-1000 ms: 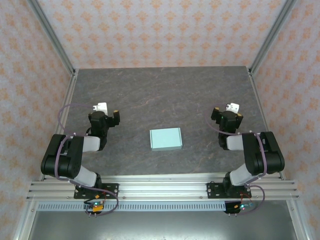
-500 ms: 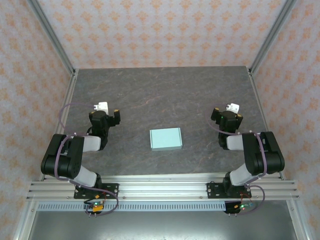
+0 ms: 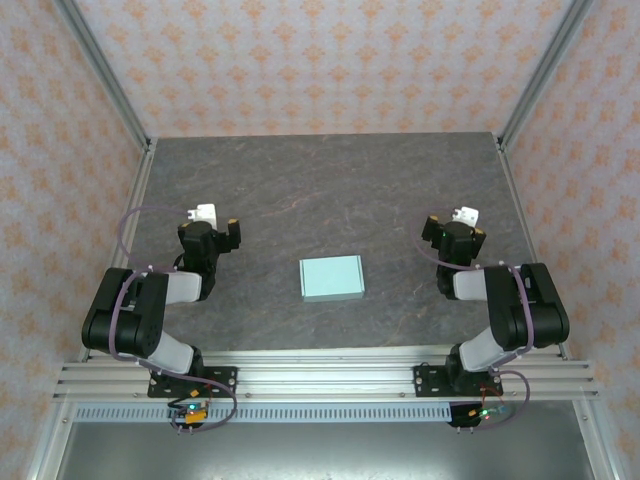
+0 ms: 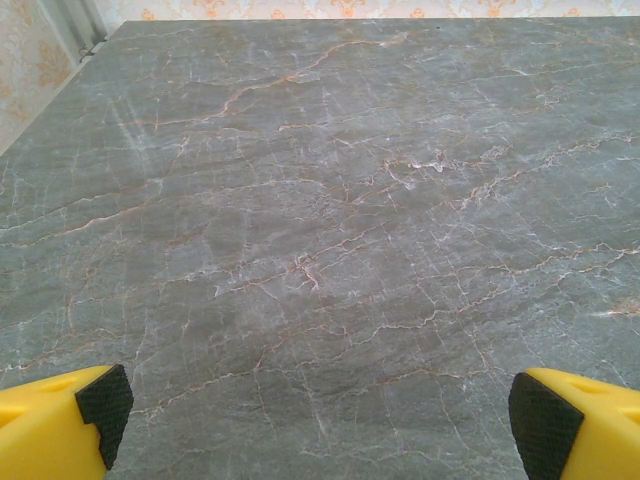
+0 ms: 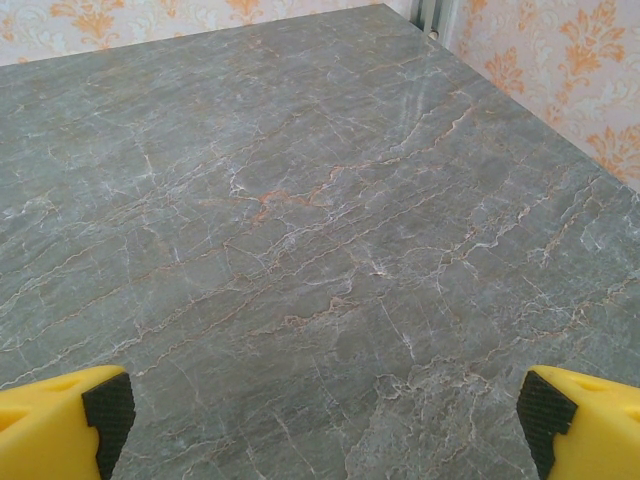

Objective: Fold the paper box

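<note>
Top view: 1 paper box [image 3: 332,278], pale mint, lying flat on the grey veined table [image 3: 330,180], approx. centre and a bit toward 6 o'clock. It reads as a closed flat rectangle w/ long side running 9-to-3, slightly skewed. Nothing on top of it; inside is hidden, can't tell contents.

Same view has 2 arms, bases bolted to the alu rail [image 3: 320,378] at the 6 o'clock edge. L gripper [image 3: 218,222] sits at the box's 10 o'clock, R gripper [image 3: 456,226] at its 2 o'clock. Both are well apart from the box, touching nothing and pointing toward 12. Patterned pink/orange walls [image 3: 330,60] on 3 sides.

L wrist view: L gripper [image 4: 318,415] w/ jaws spread wide, 1 yellow finger [image 4: 45,430] in each bottom corner, black pads [image 4: 104,408] facing inward. Bare marble-look table between and ahead; wall strip at 12, frame post at 11.

R wrist view: R gripper [image 5: 322,418] likewise spread wide and holding nothing. 2 yellow fingers [image 5: 585,425] w/ black pads, bare table between. Wall at 12 and down the 2 o'clock side.

Count: 1 box, 2 arms, 2 grippers, 4 fingertips seen close up. The top view gives box position and arm layout; the wrist views give jaw gap and pad detail.
</note>
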